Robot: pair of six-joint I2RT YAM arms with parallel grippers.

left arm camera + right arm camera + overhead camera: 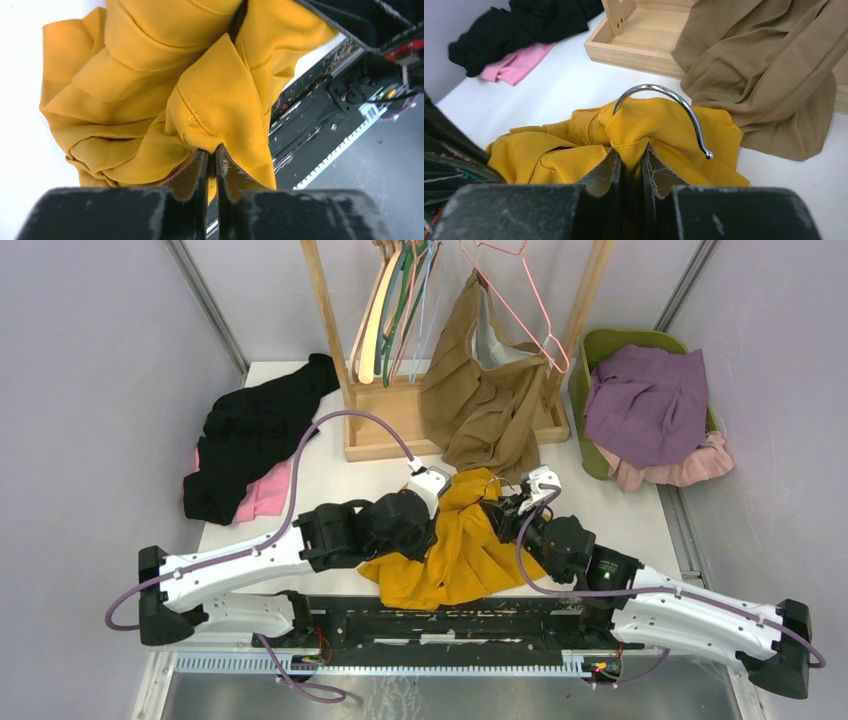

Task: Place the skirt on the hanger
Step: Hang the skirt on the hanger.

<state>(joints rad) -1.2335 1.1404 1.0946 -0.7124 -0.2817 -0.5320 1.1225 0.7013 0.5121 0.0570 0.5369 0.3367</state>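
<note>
The mustard-yellow skirt lies bunched at the table's near edge between my two arms. My left gripper is shut on a folded hem of the skirt; in the left wrist view its jaws pinch the cloth at the tips. My right gripper is shut on another fold of the skirt, the cloth wedged between its jaws. The hanger's chrome hook curves up out of the yellow cloth just beyond my right fingers. The rest of the hanger is hidden inside the skirt.
A wooden rack with several hangers stands at the back, a tan garment draped from it onto the table. A green basket of purple and pink clothes is back right. Black and pink clothes lie back left.
</note>
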